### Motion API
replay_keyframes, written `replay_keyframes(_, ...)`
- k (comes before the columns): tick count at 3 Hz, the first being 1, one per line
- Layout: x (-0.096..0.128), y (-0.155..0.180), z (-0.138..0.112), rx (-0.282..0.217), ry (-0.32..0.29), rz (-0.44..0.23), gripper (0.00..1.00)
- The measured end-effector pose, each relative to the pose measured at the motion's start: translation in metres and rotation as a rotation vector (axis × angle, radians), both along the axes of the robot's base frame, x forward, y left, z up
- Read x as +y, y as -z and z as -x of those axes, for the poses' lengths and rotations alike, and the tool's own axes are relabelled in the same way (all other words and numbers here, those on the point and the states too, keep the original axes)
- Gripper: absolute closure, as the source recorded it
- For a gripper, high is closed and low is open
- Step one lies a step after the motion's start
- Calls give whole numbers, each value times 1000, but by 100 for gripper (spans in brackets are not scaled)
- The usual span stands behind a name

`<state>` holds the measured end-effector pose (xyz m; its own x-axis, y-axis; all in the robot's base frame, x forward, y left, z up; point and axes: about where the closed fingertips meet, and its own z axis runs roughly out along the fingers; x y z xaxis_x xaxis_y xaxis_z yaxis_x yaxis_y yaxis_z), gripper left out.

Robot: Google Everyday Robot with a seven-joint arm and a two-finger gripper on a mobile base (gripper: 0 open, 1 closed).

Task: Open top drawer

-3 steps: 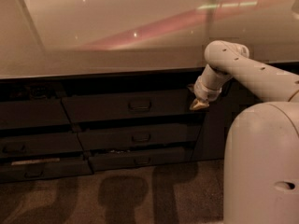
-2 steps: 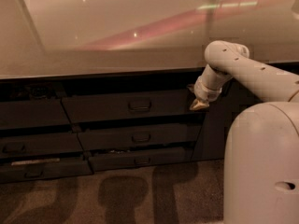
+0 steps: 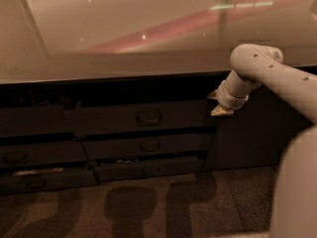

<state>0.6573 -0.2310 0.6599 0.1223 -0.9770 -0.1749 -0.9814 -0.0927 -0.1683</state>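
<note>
One wide dark top drawer [image 3: 109, 119], stacked over two shorter drawer fronts [image 3: 148, 147], lies left of the jaws, its bar handle [image 3: 148, 118] well left of them and its right end just beside the gripper [image 3: 219, 104], whose spread and hold I cannot tell.

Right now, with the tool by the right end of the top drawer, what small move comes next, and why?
Probably pull the top drawer straight out from its right end. The tool sits at the drawer front's right end, just under the countertop, apart from the handle, though I cannot tell how far its jaws are spread or whether they grip the front's top edge.
</note>
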Motion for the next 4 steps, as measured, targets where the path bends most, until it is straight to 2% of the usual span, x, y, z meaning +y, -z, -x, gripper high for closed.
replay_keyframes(4,-5,-9,8,-5,-11,4,100)
